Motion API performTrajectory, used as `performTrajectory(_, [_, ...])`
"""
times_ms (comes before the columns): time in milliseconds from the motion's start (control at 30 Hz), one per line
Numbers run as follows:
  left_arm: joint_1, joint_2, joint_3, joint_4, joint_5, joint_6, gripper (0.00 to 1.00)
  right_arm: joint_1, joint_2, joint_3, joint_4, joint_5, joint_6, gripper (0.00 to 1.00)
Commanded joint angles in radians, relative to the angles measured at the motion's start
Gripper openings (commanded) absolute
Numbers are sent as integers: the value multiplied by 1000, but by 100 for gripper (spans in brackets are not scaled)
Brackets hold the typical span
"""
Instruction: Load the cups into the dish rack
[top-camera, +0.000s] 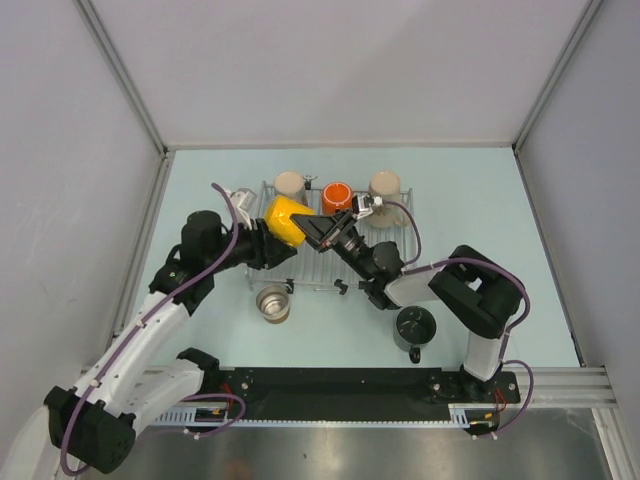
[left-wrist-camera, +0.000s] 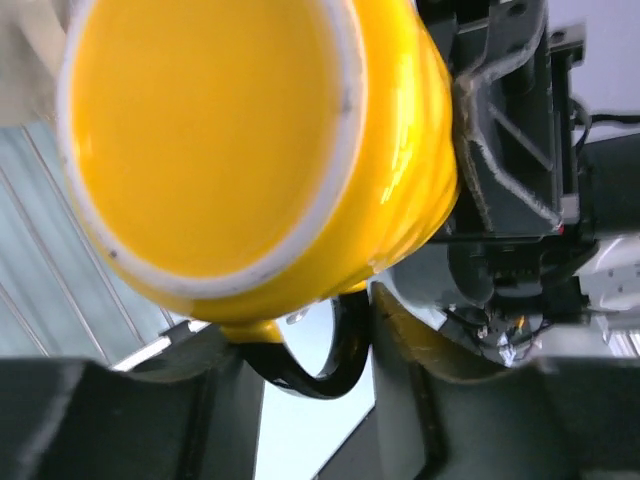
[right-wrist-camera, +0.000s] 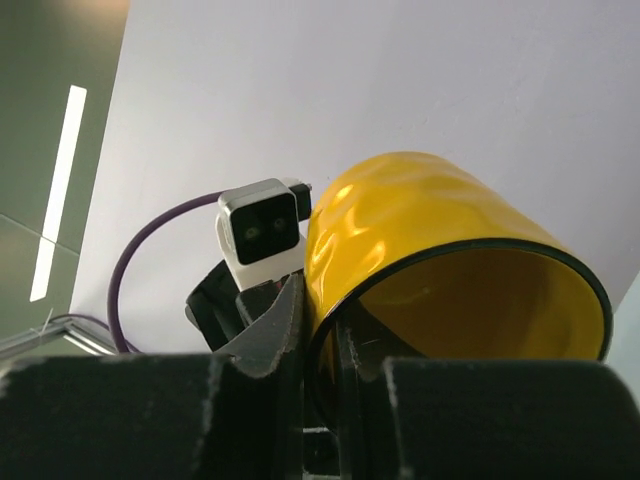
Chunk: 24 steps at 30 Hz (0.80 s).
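The yellow mug (top-camera: 283, 218) hangs tilted above the left part of the dish rack (top-camera: 320, 272), held between both grippers. My left gripper (top-camera: 270, 241) has its jaws closed across the mug's black handle (left-wrist-camera: 330, 375), with the mug's base (left-wrist-camera: 220, 130) facing the left wrist camera. My right gripper (top-camera: 318, 228) is shut on the mug's rim (right-wrist-camera: 430, 260), one finger inside and one outside. Two beige mugs (top-camera: 290, 184) (top-camera: 385, 185) and the orange mug (top-camera: 337, 196) stand on the rack's far edge. The steel cup (top-camera: 272, 303) and the dark grey mug (top-camera: 414, 328) stand on the table.
The steel cup stands just in front of the rack's near left corner, under the left arm. The dark grey mug stands by the right arm's base. Grey walls enclose the table on the left, right and far sides.
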Motion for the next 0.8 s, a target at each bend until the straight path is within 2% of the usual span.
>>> performTrajectory(0, [-29,-38,94,475,129,22,32,160,104,5,65,-322,-31,0])
performTrajectory(33, [-26,-38,97,476,134,20,26,162,108,8,65,-325,-27,0])
performTrajectory(67, [-24,-40,97,479,137,14,16,165,121,13,65,-325,-24,0])
performTrajectory(133, [-15,-38,101,487,164,7,8,168,131,23,65,-330,-21,0])
performTrajectory(167, [-13,-37,104,487,175,-1,0,168,145,26,67,-331,-20,0])
performTrajectory(267, [-9,-40,110,484,206,-1,0,162,161,31,65,-345,-11,0])
performTrajectory(300, [-3,-40,110,482,211,-3,0,159,165,22,65,-348,-11,3])
performTrajectory(367, [3,-43,113,472,223,4,1,142,158,5,67,-359,-12,21])
performTrajectory(433, [19,-47,113,464,232,7,0,122,132,-30,65,-359,-20,25])
performTrajectory(467, [23,-52,113,464,235,8,0,117,118,-42,65,-357,-24,34])
performTrajectory(500, [29,-55,108,464,237,10,0,111,98,-53,65,-357,-29,38])
performTrajectory(767, [62,-44,160,421,263,16,0,71,32,-145,65,-379,-40,50])
